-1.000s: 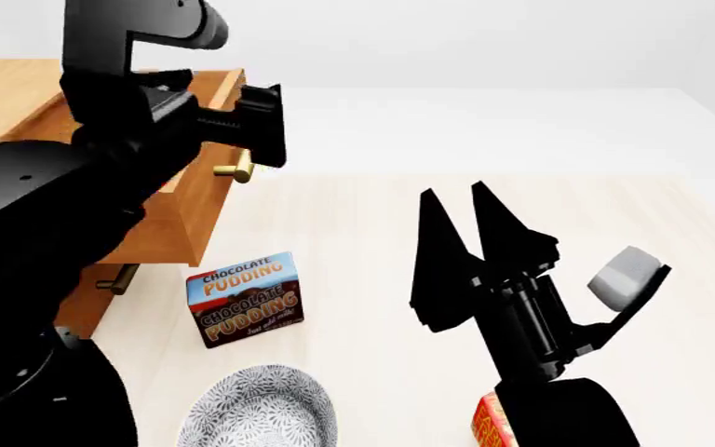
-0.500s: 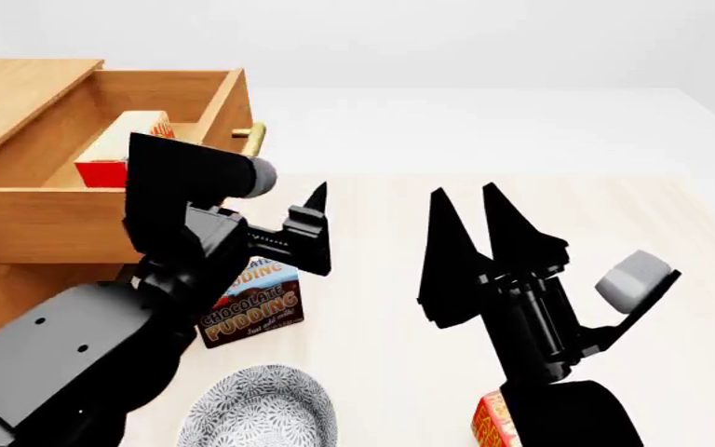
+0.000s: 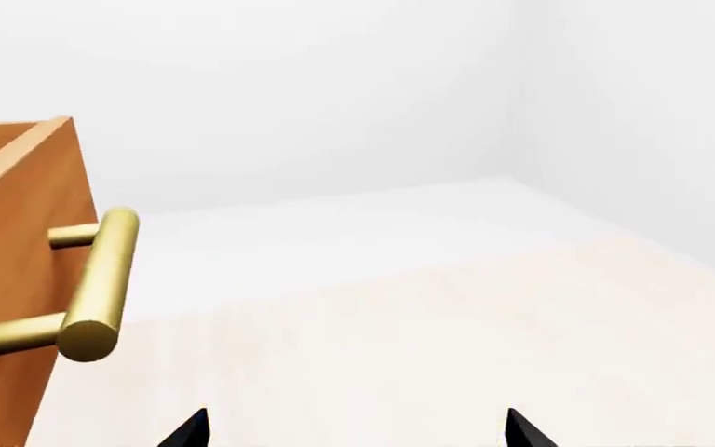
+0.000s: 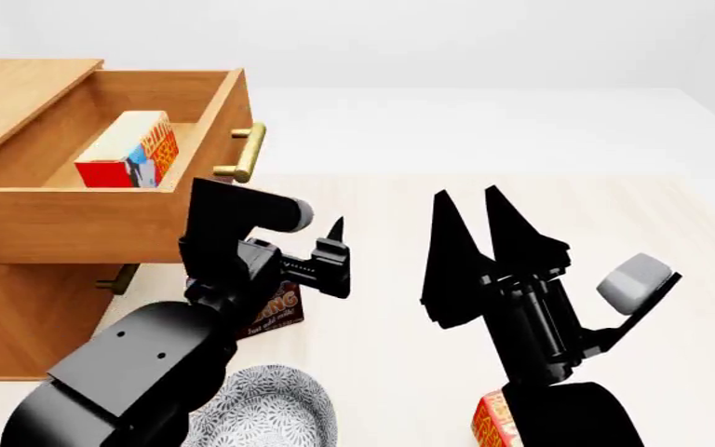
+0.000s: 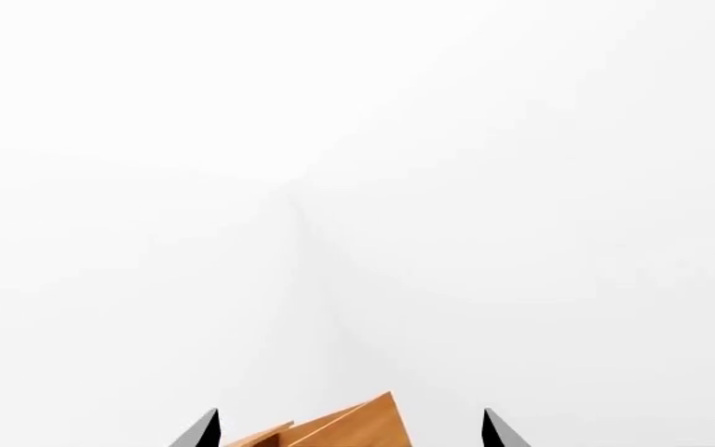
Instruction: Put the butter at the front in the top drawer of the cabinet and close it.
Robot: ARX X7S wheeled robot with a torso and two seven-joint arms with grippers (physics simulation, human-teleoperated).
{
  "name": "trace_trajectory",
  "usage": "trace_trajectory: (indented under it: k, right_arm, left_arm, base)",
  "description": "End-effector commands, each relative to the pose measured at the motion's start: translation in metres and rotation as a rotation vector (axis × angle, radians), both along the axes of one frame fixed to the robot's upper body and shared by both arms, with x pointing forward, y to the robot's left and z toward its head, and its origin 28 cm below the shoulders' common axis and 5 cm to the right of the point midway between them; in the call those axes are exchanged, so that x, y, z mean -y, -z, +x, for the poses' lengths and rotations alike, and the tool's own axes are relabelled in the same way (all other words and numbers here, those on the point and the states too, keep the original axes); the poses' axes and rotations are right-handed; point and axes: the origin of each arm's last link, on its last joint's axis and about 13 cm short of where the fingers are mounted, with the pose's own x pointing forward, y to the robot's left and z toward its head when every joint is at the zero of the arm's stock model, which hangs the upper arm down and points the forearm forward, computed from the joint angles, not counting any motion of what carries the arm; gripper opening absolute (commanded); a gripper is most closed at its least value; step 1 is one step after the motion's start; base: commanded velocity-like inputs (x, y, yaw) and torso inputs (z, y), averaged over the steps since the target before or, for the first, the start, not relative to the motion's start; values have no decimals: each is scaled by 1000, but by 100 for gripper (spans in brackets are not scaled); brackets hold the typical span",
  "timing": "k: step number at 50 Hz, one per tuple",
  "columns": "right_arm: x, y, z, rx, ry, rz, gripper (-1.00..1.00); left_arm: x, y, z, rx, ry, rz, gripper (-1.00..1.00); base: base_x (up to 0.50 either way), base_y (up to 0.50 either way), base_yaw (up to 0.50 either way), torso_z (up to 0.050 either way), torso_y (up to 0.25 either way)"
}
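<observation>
The cabinet [image 4: 10, 307] stands at the left with its top drawer [image 4: 72, 222] pulled out. One butter carton [image 4: 128, 152] lies inside the drawer, with nothing holding it. A second butter carton [image 4: 492, 421] peeks out from under my right arm at the near edge. My left gripper [image 4: 332, 256] hangs open and empty over the table, below the drawer's brass handle [image 4: 243, 154]. The left wrist view shows that handle [image 3: 97, 284] ahead of the spread left gripper [image 3: 355, 433]. My right gripper [image 4: 482, 219] points upward, open and empty; its wrist view shows the spread right gripper [image 5: 349, 430] and a corner of the cabinet [image 5: 357, 424].
A chocolate pudding box [image 4: 276, 307] sits on the table, mostly hidden behind my left arm. A patterned bowl [image 4: 271, 414] rests near the front edge. The lower drawer's brass handle [image 4: 115, 277] sticks out below the open drawer.
My left arm has pulled back from the drawer and dropped down and rightward to the table in front of it, uncovering the butter carton inside. The right arm barely moved.
</observation>
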Motion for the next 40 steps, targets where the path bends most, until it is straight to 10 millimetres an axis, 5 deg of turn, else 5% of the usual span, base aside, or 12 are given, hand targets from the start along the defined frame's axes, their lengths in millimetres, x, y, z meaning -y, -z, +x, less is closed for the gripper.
trace_trajectory:
  k: [1,40]
  right_arm:
    - [0,1,1,-3,-1,3,100]
    - [-1,-1,0,-1,-3,-2,100]
  left_arm:
    - [8,15,11,1,-45,34,100]
    - [1,23,36,61,-474,115,100]
  base:
    - [0,0,0,0,0]
    - [0,0,0,0,0]
